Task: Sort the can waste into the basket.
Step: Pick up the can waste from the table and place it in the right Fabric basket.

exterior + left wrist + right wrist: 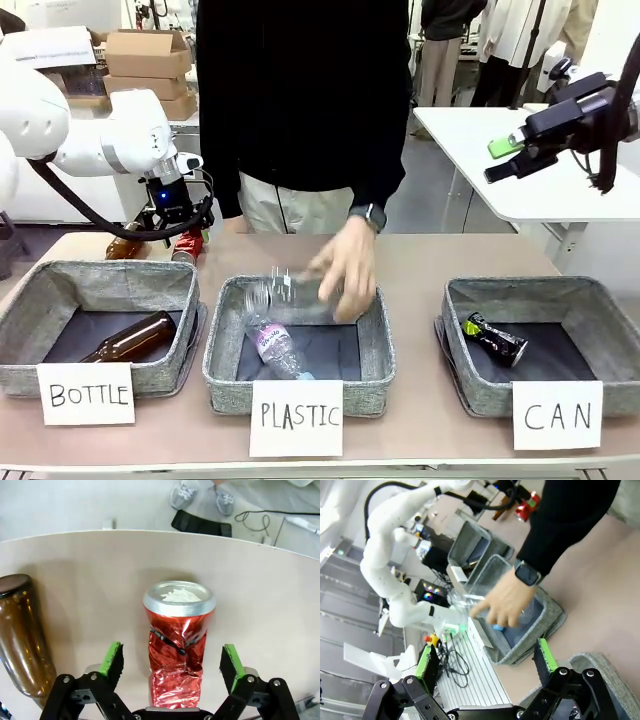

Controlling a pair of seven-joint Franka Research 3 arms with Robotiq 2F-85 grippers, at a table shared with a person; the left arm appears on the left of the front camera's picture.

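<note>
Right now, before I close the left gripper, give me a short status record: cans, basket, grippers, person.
red can: on the table behind the BOTTLE basket, lined up between open fingers, not gripped
black can: already in the CAN basket
left gripper: open, around the red can
right gripper: open, raised at the right, holding nothing
brown bottle: on the table beside the red can, apart from it
person's hand: over the PLASTIC basket with a clear bottle
</note>
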